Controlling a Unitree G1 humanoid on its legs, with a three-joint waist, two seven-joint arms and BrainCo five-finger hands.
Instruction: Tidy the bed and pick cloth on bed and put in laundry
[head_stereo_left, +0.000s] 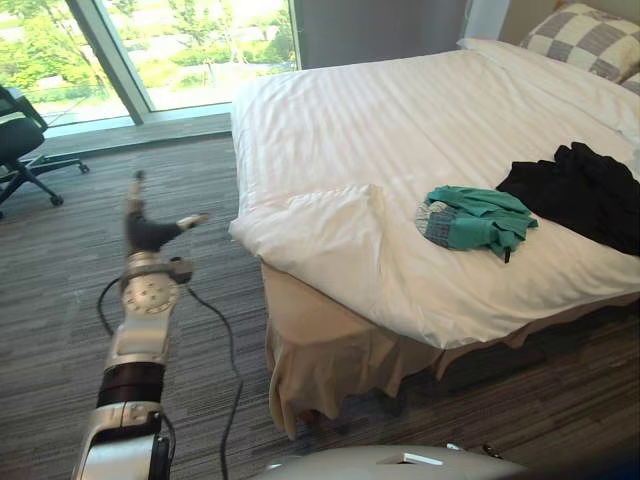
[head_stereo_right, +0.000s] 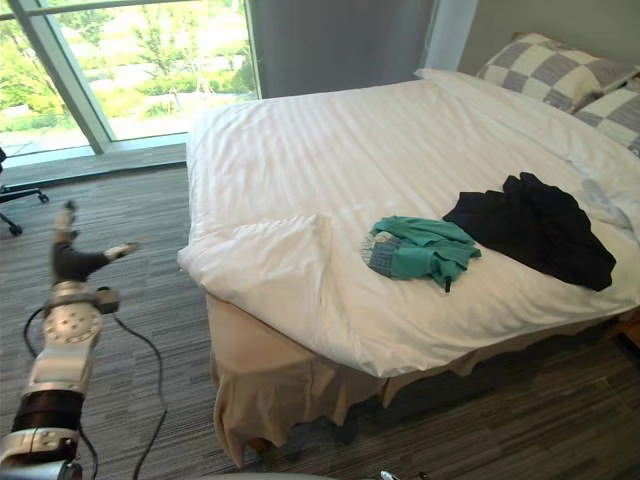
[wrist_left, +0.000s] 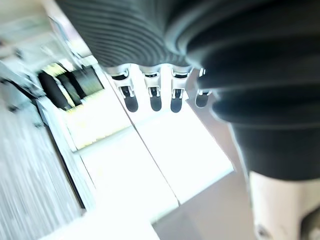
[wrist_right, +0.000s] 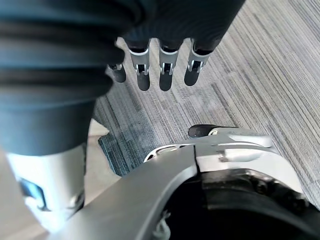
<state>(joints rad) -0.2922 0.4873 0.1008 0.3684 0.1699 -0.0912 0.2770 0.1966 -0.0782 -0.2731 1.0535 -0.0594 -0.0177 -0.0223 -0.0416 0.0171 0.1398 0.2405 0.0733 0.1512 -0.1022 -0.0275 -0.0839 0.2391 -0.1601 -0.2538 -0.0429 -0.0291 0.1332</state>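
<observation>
**Task status**

1. No part of the task is showing as complete. The bed (head_stereo_left: 400, 120) is awaiting tidying, and both garments are lying on it.
2. The white duvet (head_stereo_left: 330, 90) is lying mostly flat. Its near left corner (head_stereo_left: 320, 215) is sitting folded back on itself and creased, and the beige bed skirt (head_stereo_left: 330, 360) is hanging rumpled below that corner.
3. The teal cloth (head_stereo_left: 480, 220), bunched round a grey-blue piece, is resting near the near edge of the bed, towards the right.
4. The black cloth (head_stereo_left: 585, 190) is lying crumpled just to the right of the teal one. Whether the two are touching cannot be told.
5. The checked pillows (head_stereo_left: 585, 40) are sitting at the far right end.

**Hand status**

1. The left hand (head_stereo_left: 148, 230) is hovering over the carpet (head_stereo_left: 60, 300), to the left of the bed and well apart from both garments. Its fingers are extended, the thumb is standing apart, and it is grasping nothing.
2. The right hand (wrist_right: 143, 75) is hanging over the carpet with its fingers straight and released, carrying nothing.

**Containers**

Where the laundry container is standing, and what it is holding, cannot be told.

**Remaining work (judgement)**

Approaching the bed, collecting each garment, depositing both in the laundry and flattening the turned corner are all outstanding.
</observation>
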